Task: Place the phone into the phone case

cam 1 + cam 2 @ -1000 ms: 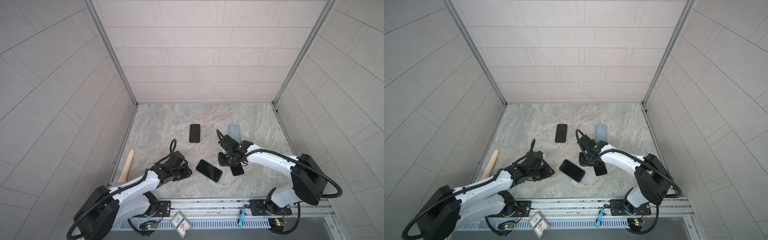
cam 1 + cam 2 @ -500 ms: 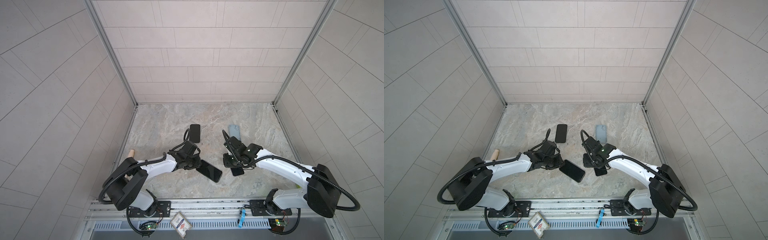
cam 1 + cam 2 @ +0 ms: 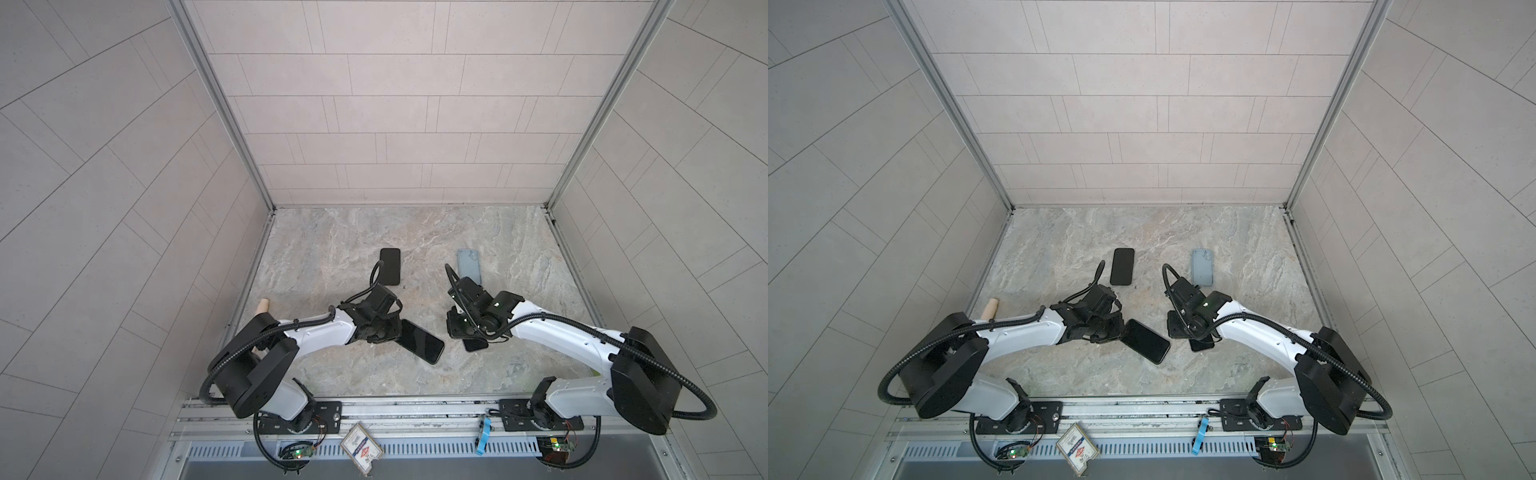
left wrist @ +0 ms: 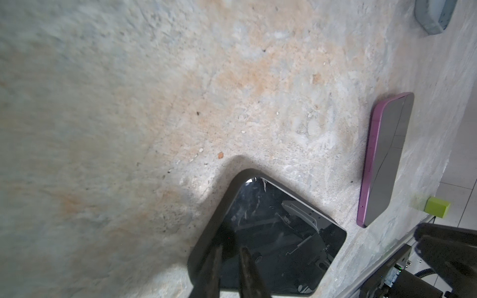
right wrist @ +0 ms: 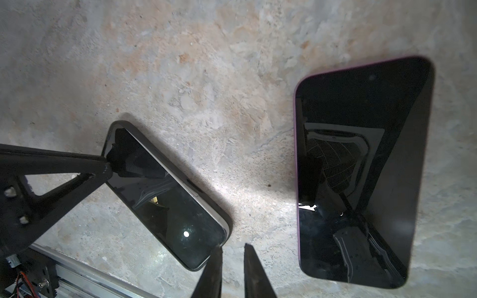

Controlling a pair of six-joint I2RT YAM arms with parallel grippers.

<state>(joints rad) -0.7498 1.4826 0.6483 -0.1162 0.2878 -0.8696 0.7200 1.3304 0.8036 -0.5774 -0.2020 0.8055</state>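
Observation:
A blue-grey phone case [image 3: 469, 266] [image 3: 1202, 268] [image 4: 433, 15] lies at the back right of the floor. A black phone [image 3: 419, 341] [image 3: 1146, 341] [image 4: 278, 232] [image 5: 165, 196] lies diagonally in the middle. My left gripper [image 4: 232, 254] [image 3: 395, 332] rests its fingers on the left end of that phone's screen, with only a narrow gap between them. A purple-edged phone [image 5: 361, 167] [image 4: 384, 154] [image 3: 476, 345] lies flat, partly under the right arm. My right gripper [image 5: 233, 250] [image 3: 455, 336] hovers over bare floor between the two phones, jaws narrowly apart and holding nothing.
Another black phone [image 3: 390, 266] [image 3: 1122, 266] lies at the back, left of the case. A wooden handle [image 3: 262, 307] [image 3: 990, 309] leans at the left wall. The metal rail [image 3: 415, 405] runs along the front edge. Tiled walls close in three sides.
My left arm swung in from the front left to the middle phone's left end, and its jaws narrowed. The right gripper shifted slightly to the right. The phones stayed where they were.

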